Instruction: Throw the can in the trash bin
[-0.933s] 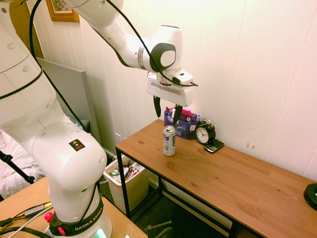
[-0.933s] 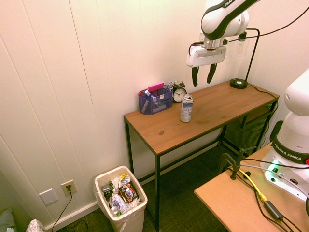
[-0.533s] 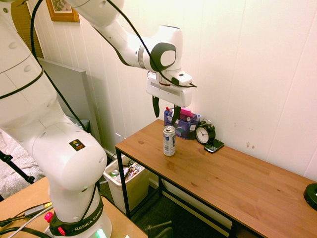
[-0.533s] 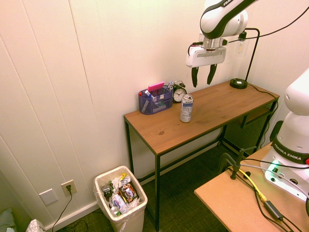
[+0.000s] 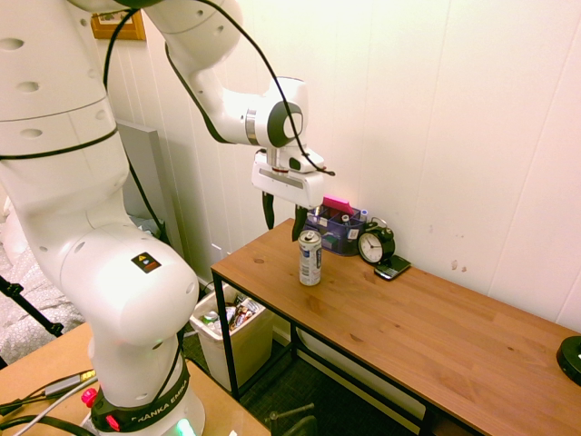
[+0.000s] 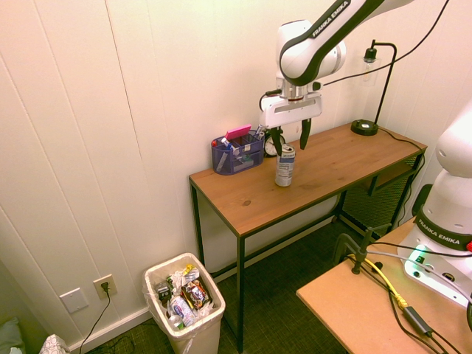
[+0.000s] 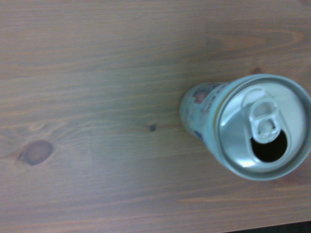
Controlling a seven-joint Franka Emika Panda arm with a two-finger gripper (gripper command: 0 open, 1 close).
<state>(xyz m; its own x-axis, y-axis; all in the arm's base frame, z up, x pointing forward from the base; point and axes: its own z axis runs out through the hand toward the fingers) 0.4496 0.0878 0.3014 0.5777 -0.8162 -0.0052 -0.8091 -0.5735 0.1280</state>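
The slim silver-white can (image 5: 310, 258) stands upright on the wooden table (image 5: 408, 318), near its left end. From the other side the can (image 6: 285, 165) sits in front of the organiser box. My gripper (image 5: 283, 216) hangs open just above the can, a little toward the table's left end, with its fingers pointing down. In the second exterior view the gripper (image 6: 290, 140) straddles the air right over the can's top and holds nothing. The wrist view looks straight down on the can (image 7: 248, 128) with its opened lid. The beige trash bin (image 6: 199, 341) stands on the floor left of the table.
A blue-purple organiser box (image 5: 336, 227) and a black alarm clock (image 5: 375, 243) stand against the wall behind the can, with a phone (image 5: 392, 267) beside the clock. A black lamp base (image 6: 363, 127) sits at the table's far end. The trash bin (image 5: 254, 345) holds wrappers in a liner.
The arm has swung toward the table's left end and come down, so the gripper now hangs close above the can. Its fingers stay open. The can has not moved.
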